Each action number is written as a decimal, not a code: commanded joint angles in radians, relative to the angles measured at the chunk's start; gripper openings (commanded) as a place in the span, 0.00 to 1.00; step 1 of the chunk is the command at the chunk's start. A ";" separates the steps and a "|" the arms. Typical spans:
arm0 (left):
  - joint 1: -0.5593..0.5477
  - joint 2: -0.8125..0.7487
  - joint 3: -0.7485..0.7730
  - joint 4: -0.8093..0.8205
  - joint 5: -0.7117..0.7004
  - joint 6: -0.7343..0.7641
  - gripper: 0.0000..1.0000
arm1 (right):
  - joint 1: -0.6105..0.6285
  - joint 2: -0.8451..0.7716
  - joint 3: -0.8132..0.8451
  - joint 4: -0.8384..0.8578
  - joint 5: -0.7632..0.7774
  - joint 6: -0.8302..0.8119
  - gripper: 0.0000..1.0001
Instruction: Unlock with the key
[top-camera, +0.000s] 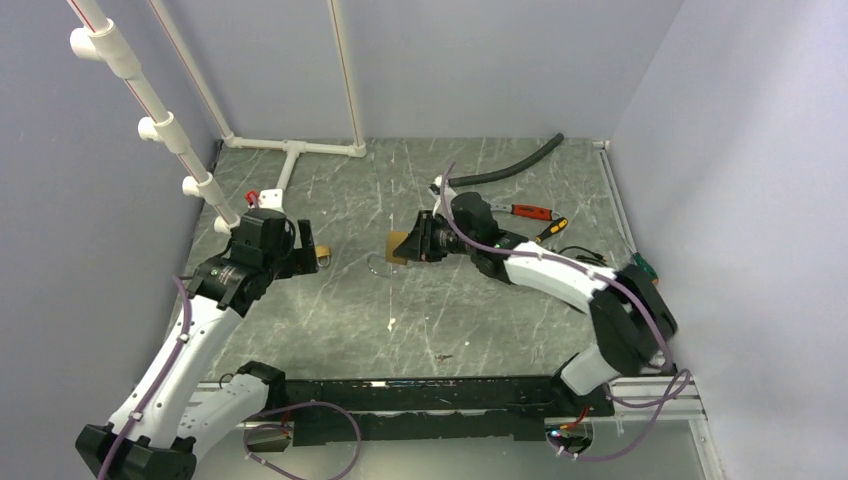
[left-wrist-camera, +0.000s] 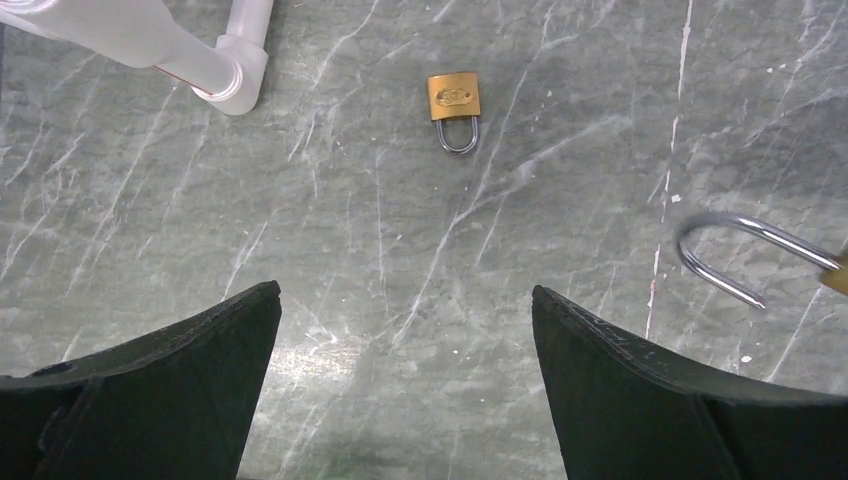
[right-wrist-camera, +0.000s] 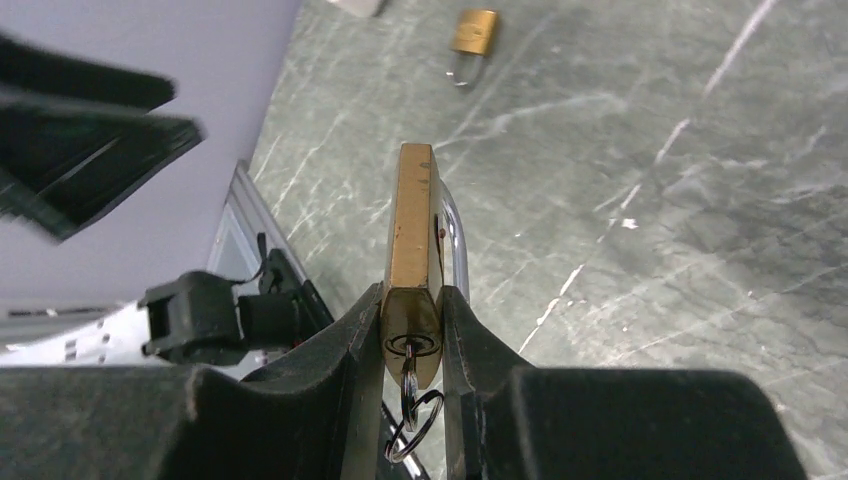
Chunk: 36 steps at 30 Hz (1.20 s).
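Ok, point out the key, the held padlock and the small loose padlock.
key (right-wrist-camera: 408, 378): right wrist view, its head below the keyhole.
held padlock (right-wrist-camera: 414, 220): right wrist view, its brass body's edge.
small padlock (left-wrist-camera: 455, 95): left wrist view, its brass body.

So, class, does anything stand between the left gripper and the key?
Yes. The key sits in the padlock, at the end tucked between the fingers of the right gripper; its body and shackle lie toward the open left gripper.

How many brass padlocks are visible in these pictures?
2. The larger brass padlock is clamped in the right pincer; the smaller brass padlock lies on the grey table. None seems hidden.
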 joint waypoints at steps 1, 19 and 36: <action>0.011 -0.013 -0.006 0.034 -0.017 0.024 0.99 | -0.040 0.134 0.132 0.155 -0.122 0.143 0.00; 0.030 -0.012 -0.014 0.056 0.017 0.040 0.98 | -0.207 0.671 0.408 0.393 -0.342 0.388 0.00; 0.048 -0.008 -0.018 0.073 0.070 0.050 0.97 | -0.249 0.670 0.463 0.080 -0.127 0.157 0.55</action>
